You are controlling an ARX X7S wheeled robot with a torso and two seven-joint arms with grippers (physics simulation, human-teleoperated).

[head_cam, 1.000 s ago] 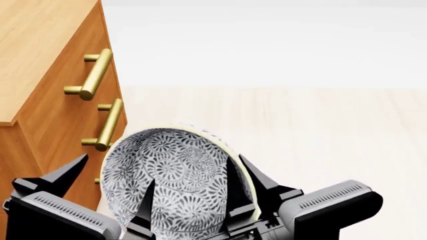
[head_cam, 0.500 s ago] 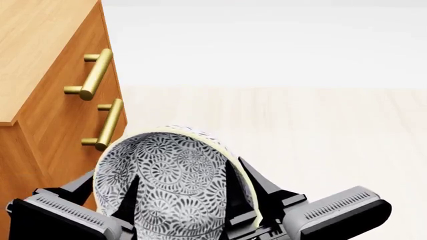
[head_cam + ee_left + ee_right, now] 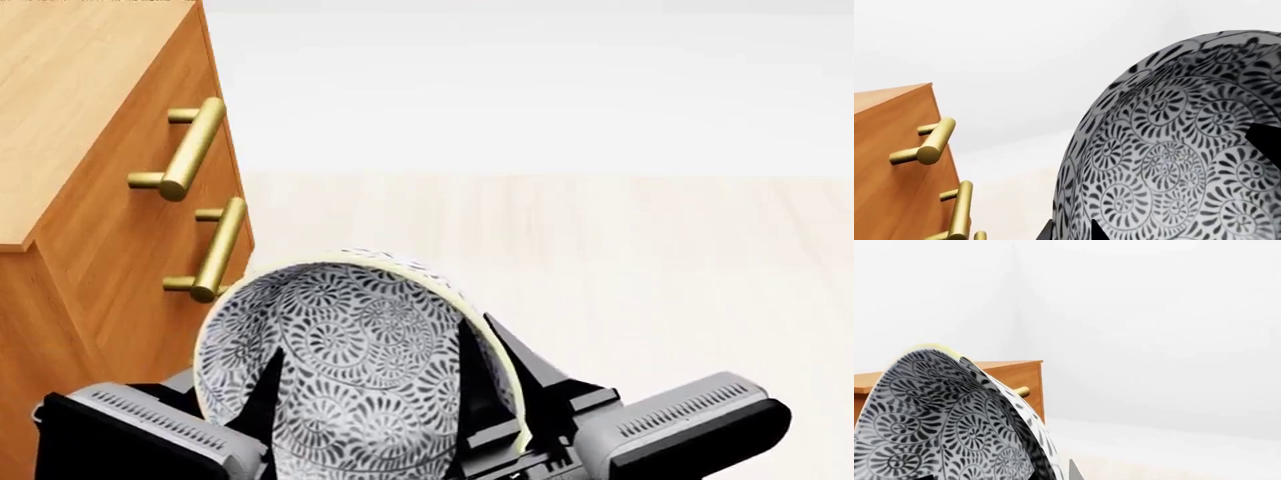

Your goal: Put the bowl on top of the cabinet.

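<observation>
The bowl (image 3: 354, 365), white with a dense dark grey floral pattern and a pale rim, is held tilted in the air just right of the cabinet (image 3: 94, 230) front. My left gripper (image 3: 230, 378) is shut on its left rim, one finger inside and one outside. My right gripper (image 3: 478, 332) is shut on the right rim the same way. In the left wrist view the bowl (image 3: 1174, 165) fills the right part of the frame, with the left gripper (image 3: 1073, 233) pinching its wall. In the right wrist view the bowl (image 3: 941, 430) hides most of the cabinet (image 3: 1017, 377), and the right gripper (image 3: 1054, 472) grips its edge.
The cabinet's lighter wood top (image 3: 67, 90) lies at the far left of the head view. Two brass bar handles (image 3: 187, 150) (image 3: 214, 250) stick out from its front close to the bowl. Pale wood floor (image 3: 641, 260) and a white wall stretch to the right.
My left gripper, open beside the bowl a second ago, has closed on its left rim. The bowl stayed in about the same place. The right gripper kept its hold.
</observation>
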